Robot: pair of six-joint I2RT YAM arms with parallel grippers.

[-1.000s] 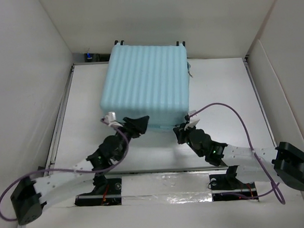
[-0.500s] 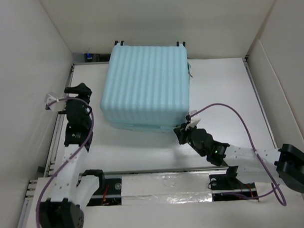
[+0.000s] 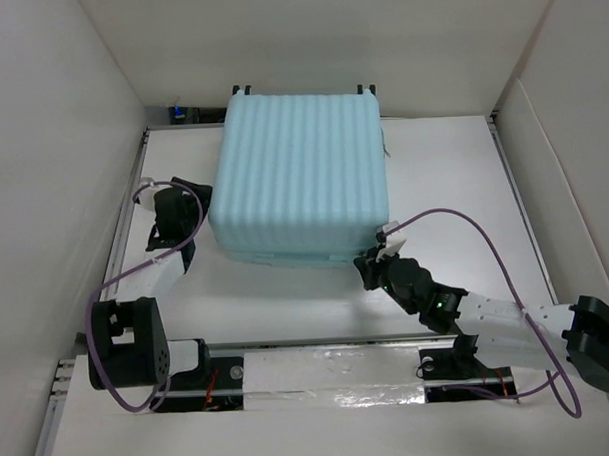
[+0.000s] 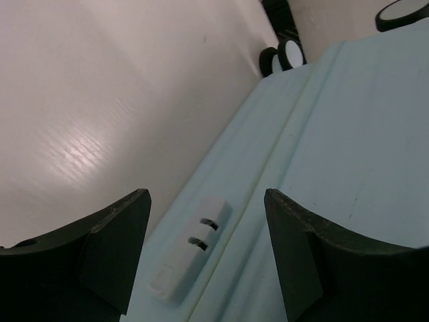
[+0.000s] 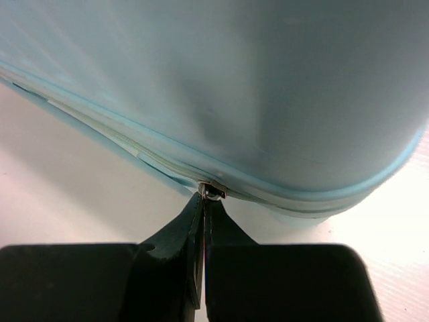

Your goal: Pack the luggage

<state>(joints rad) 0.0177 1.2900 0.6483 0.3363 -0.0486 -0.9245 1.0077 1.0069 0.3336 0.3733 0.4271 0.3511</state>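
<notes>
The luggage (image 3: 298, 173) is lying flat in the upper middle of the top view, lid down and ribbed shell facing up. Its wheels (image 3: 240, 89) poke out at the top edge, right up against the back wall (image 3: 308, 38), so there's basically no room up there. The seam runs around the lower edge, and the zipper pull (image 5: 213, 192) sits at the rounded lower right corner.

The right gripper (image 3: 372, 263) is parked at that corner with its fingers (image 5: 191, 228) pinched tight together, their tips meeting on the little metal tab.

The left gripper (image 3: 195, 197) is just beside the left edge of the case, jaws spread wide with nothing held. On its wrist cam the two fingers (image 4: 110, 251) frame the case's side, where a small pale block (image 4: 191, 245) with two dark slots sits next to the seam. Can't tell if either finger touches the shell.

As for room, the table (image 3: 453, 173) has a wide bare stretch right of the case. There's a narrower strip on the left where the left gripper sits, and a band along the bottom between the case and the arm bases. A purple cable (image 3: 464, 217) arcs over the right stretch.
</notes>
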